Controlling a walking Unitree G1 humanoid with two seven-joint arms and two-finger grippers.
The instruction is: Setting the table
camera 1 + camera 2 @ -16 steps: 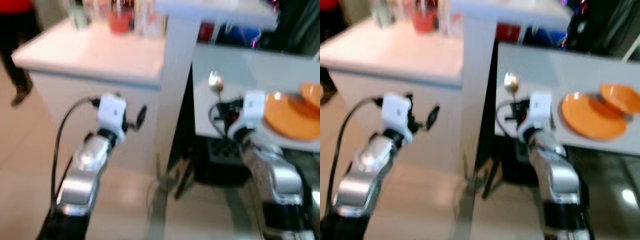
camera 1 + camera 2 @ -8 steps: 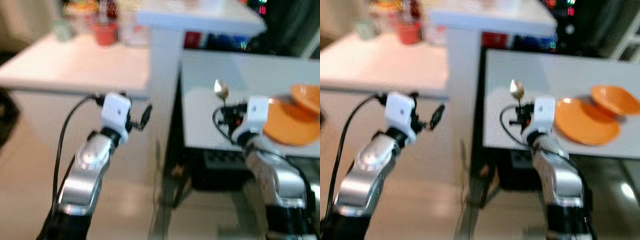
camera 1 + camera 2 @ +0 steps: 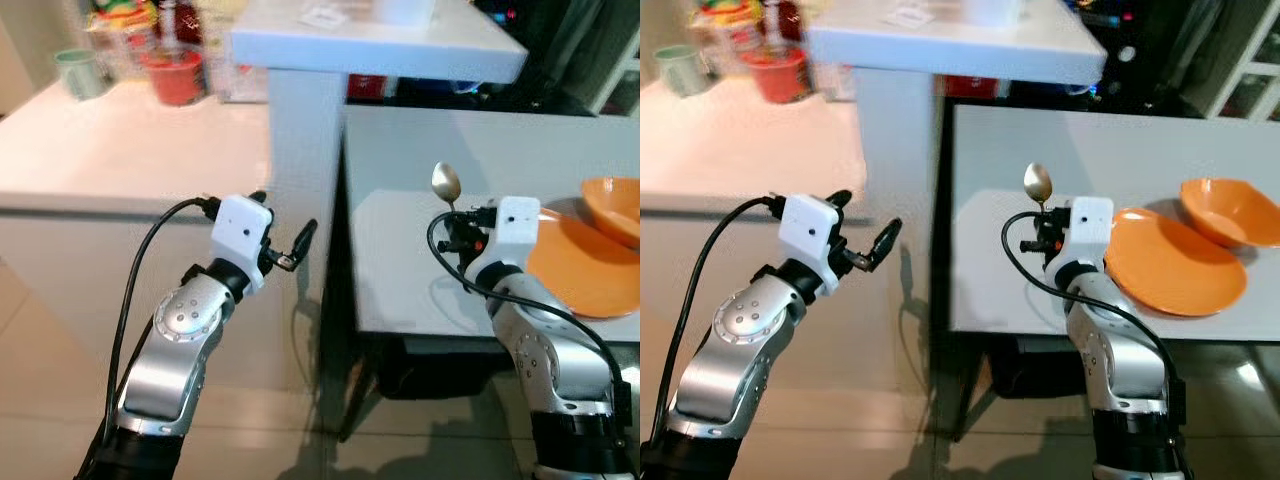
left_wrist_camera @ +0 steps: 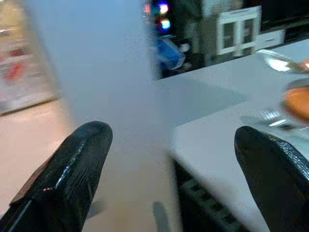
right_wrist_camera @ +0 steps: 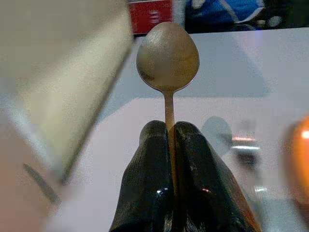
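My right gripper [image 3: 452,226] is shut on a metal spoon [image 3: 445,184] and holds it about level, bowl forward, above the near left part of the white table [image 3: 400,270]. In the right wrist view the spoon [image 5: 168,63] sticks out from between the two closed fingers [image 5: 145,188]. An orange plate [image 3: 1175,262] lies on the table just right of that gripper, with an orange bowl [image 3: 1232,210] behind it. My left gripper [image 3: 288,245] is open in the air, in front of the white counter [image 3: 110,160], left of the table.
A white pillar with a shelf top [image 3: 300,120] stands between counter and table. A red cup [image 3: 175,78], a green mug [image 3: 78,72] and packets sit at the back of the counter. Dark clutter lies behind the table, tiled floor [image 3: 50,380] below.
The camera has swung and steadied, so the blur is gone and the scene has shifted left. The spoon stays gripped about level in my right gripper; both arms hold much the same pose.
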